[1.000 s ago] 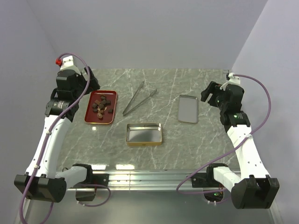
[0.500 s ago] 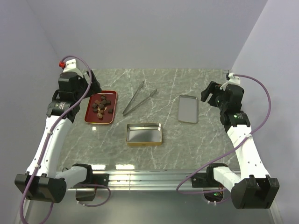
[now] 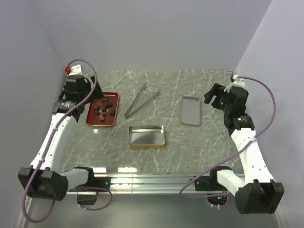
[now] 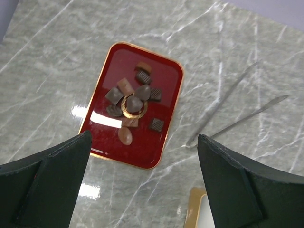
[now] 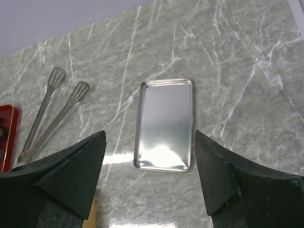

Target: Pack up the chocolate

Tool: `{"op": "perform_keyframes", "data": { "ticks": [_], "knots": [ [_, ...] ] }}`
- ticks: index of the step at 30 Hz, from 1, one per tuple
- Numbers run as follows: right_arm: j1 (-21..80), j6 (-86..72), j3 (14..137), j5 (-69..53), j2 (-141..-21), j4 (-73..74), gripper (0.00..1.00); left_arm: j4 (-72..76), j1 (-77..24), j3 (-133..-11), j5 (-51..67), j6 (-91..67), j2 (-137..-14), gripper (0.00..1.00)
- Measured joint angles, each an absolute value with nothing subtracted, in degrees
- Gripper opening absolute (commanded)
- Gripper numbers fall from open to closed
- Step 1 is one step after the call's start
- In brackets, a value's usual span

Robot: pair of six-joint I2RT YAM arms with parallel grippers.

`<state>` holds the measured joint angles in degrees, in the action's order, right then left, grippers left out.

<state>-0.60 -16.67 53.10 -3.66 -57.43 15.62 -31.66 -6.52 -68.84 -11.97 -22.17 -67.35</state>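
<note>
Chocolate [image 4: 134,104] is clustered in the red tray [image 4: 121,59] on the left side of the table [image 3: 190,85] — left gripper [image 4: 144,137] hovers over it, jaws wide, holding nothing. Right gripper [image 5: 149,135] is wide and empty too, above the silver lid [image 5: 164,124]. Gold tin [image 3: 147,137] and tongs [image 3: 140,100] lie between tray and lid.

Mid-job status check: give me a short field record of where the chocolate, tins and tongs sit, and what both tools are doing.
chocolate: clustered on the red tray; none in the gold tin
red tray: far left
tongs: lying free between tray and lid
gold tin: near centre, empty
silver lid: flat, right side, apart from the tin
left tool: open, above the red tray, holding nothing
right tool: open, above the silver lid, holding nothing
</note>
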Motion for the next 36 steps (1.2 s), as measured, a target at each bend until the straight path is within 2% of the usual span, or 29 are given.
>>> {"op": "perform_keyframes", "data": {
  "ticks": [7, 13, 22, 30, 36],
  "knots": [
    [-0.6, -17.23, 52.21, -4.01, -57.43, 15.33, 0.81, -31.73, -6.59, -65.54, -12.12, -22.15, -67.55, 0.99],
    [-0.6, -18.2, 51.53, -4.8, -57.6, 15.09, 0.8, -25.1, -10.37, -64.2, -7.25, -18.81, -70.02, 0.99],
    [-0.6, -18.37, 51.31, -5.5, -57.65, 15.09, 0.81, -18.15, -19.38, -66.76, 3.55, -9.56, -84.9, 0.98],
    [-0.6, -18.26, 51.29, -5.34, -56.66, 15.53, 0.8, -18.63, -22.02, -78.04, 8.14, -2.48, -99.2, 0.99],
    [-0.6, -18.09, 51.29, -4.93, -55.55, 15.92, 0.81, -19.77, -22.65, -79.77, 9.26, 0.89, -103.92, 0.99]
  ]
}}
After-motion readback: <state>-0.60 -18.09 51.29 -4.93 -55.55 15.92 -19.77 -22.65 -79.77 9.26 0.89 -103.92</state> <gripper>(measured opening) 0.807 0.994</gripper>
